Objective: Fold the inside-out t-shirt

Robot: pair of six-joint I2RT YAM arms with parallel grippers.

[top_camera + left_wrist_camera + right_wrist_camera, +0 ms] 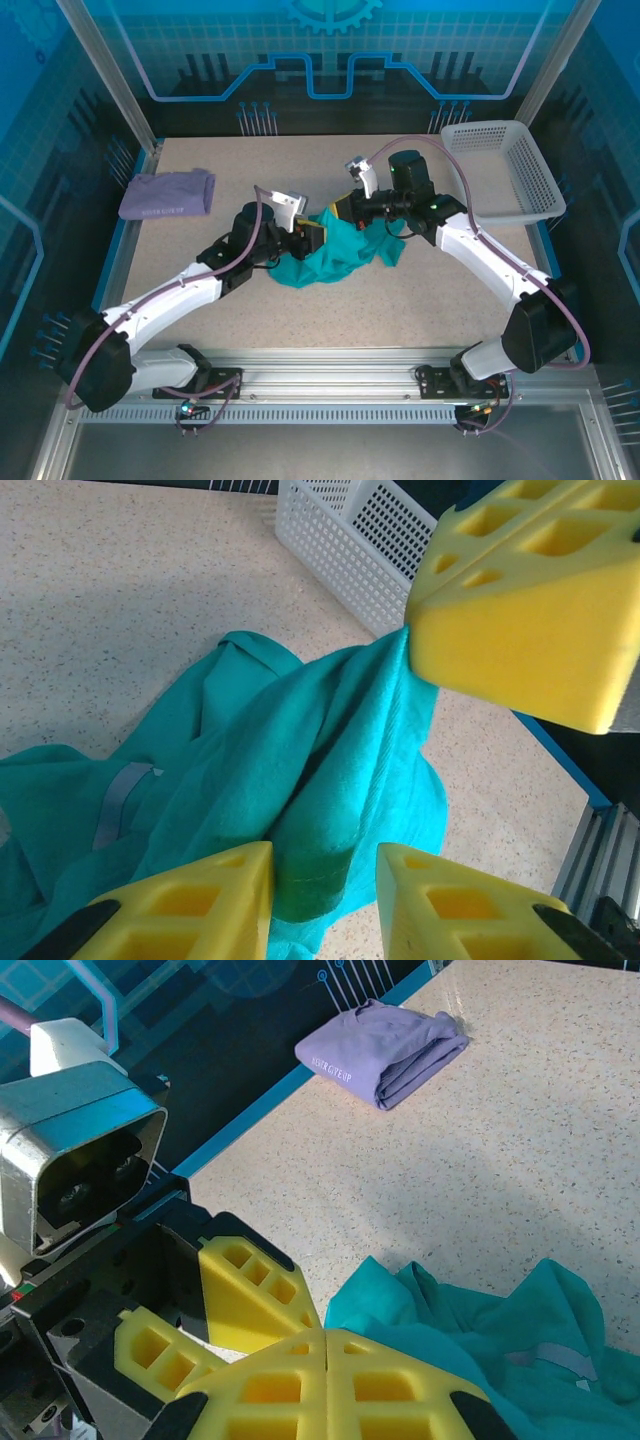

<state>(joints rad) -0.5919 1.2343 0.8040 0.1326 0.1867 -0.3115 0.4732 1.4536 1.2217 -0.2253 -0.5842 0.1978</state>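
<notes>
The inside-out t-shirt (335, 255) is lying bunched mid-tabletop (420, 300), between both hands. The right hand (325, 1350) is pinching a lifted edge of it. The left hand (325, 870), narrow, is straddling a fold; whether it is gripping, I cannot tell.

Overhead camera looks down from behind me across the whole desk (400, 290). Left wrist camera sits close, facing the basket (340, 540); right wrist camera faces the purple garment (385, 1050). All three share the teal t-shirt (340, 255)

right gripper (325, 1350) pads pressed together, teal t-shirt (480, 1335) bunched right beside them; folded purple garment (385, 1050) well apart.
</notes>
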